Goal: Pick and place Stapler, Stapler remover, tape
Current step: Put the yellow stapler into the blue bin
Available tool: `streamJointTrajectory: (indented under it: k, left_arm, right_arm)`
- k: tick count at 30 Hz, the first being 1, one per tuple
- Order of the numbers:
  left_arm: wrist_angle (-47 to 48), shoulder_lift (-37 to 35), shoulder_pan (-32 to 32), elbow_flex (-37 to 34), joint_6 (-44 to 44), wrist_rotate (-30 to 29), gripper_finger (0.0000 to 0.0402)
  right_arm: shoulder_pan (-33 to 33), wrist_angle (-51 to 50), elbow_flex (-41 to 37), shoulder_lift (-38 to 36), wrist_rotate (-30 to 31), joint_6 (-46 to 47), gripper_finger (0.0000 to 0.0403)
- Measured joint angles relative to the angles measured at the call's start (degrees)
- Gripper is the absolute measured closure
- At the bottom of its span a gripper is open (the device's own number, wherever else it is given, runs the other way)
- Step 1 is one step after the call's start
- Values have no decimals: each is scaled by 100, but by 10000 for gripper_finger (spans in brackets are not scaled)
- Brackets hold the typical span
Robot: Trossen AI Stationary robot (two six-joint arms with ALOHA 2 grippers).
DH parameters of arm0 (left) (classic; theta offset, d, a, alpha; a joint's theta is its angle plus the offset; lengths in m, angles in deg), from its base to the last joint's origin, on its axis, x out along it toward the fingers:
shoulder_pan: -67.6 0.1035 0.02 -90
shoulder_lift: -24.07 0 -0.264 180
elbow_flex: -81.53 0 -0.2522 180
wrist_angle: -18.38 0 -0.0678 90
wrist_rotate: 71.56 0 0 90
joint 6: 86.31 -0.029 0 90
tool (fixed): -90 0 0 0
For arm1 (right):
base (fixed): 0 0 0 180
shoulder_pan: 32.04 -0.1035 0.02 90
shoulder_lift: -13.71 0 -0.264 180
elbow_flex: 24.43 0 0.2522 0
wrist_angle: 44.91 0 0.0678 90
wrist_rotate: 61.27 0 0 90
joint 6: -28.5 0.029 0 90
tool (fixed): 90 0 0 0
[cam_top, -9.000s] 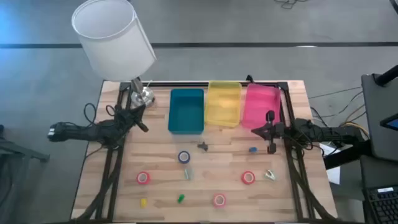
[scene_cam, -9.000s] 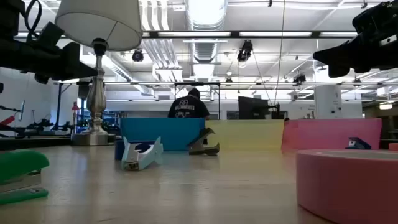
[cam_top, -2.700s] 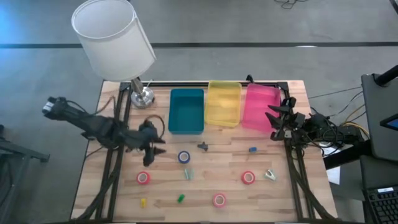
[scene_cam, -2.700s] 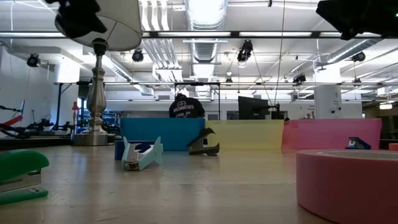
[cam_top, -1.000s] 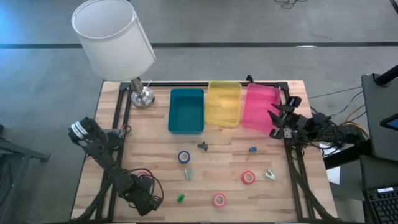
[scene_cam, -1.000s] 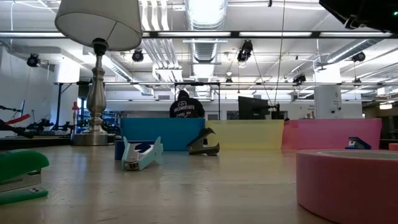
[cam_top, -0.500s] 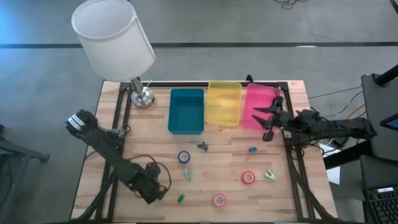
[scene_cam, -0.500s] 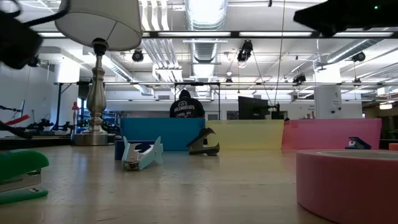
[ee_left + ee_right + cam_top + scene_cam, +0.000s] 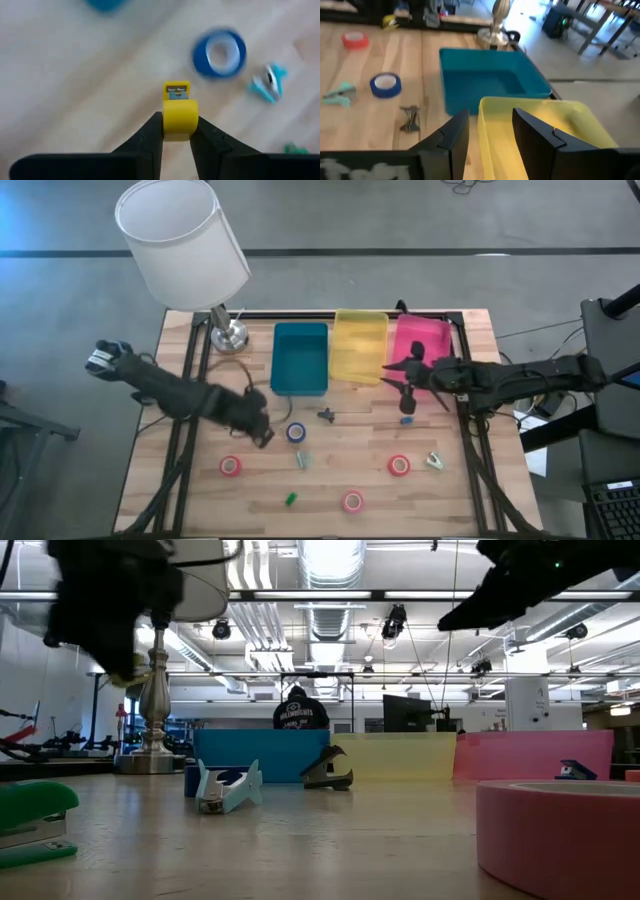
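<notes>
The left gripper [image 9: 177, 131] is clenched on a small yellow stapler [image 9: 179, 113] and carries it above the desk [image 9: 200, 480], left of the blue tape roll [image 9: 296, 432] and near side of the teal bin [image 9: 300, 358]. In the high view the left gripper [image 9: 258, 426] sits just left of that roll.

The right gripper [image 9: 487, 132] hangs with its jaws released and holding nothing, over the near edge of the yellow bin [image 9: 359, 345] and the pink bin [image 9: 420, 345]; in the high view it [image 9: 405, 383] is above the small blue stapler [image 9: 406, 420].

Progress, judged from the layout: one item is lifted but not yet delivered. All three bins appear to hold nothing.

Items remaining on the desk:
- Black staple remover [image 9: 326, 415], near side of the teal bin.
- Pale teal item [image 9: 301, 461], near side of the blue tape roll; probably a remover or stapler.
- Green stapler [image 9: 291, 499], at the near edge.
- Red tape rolls at near left [image 9: 231, 466], near centre [image 9: 352, 501] and near right [image 9: 399, 465].
- Pale item [image 9: 434, 461], just right of the near-right red roll; type cannot be determined.

The task is judged to be at its first placement.
</notes>
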Motion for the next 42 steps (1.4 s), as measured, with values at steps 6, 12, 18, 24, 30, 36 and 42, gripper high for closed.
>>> streamJointTrajectory:
  k: [6, 12, 18, 24, 30, 36, 42]
  left_arm:
    - [-770, 51, 1625, 125, -2411, 17, 319]
    - [-2079, 486, 2750, 256, -4269, 159, 318]
    - [-2962, 1344, 3370, 337, -5277, 133, 318]
    - [-3541, 2397, 3794, 498, -5612, -211, 317]
    - [-3570, 3350, 4133, 881, -5512, -315, 317]
    - [-3639, 3845, 4154, 1367, -5552, -362, 315]
    - [-3428, 3949, 4154, 1661, -5694, -320, 289]
  right_arm:
    - [0, -36, 147, 574, -3, 217, 251]
    - [0, -17, 248, 857, -6, 231, 247]
    - [0, -37, 233, 944, -11, 418, 251]
    - [0, -16, 224, 977, -12, 527, 250]
    - [-4, 25, 218, 1066, -18, 575, 255]
    - [-4, 5, 192, 1264, -23, 831, 266]
    - [-17, 14, 192, 1596, -23, 1204, 270]
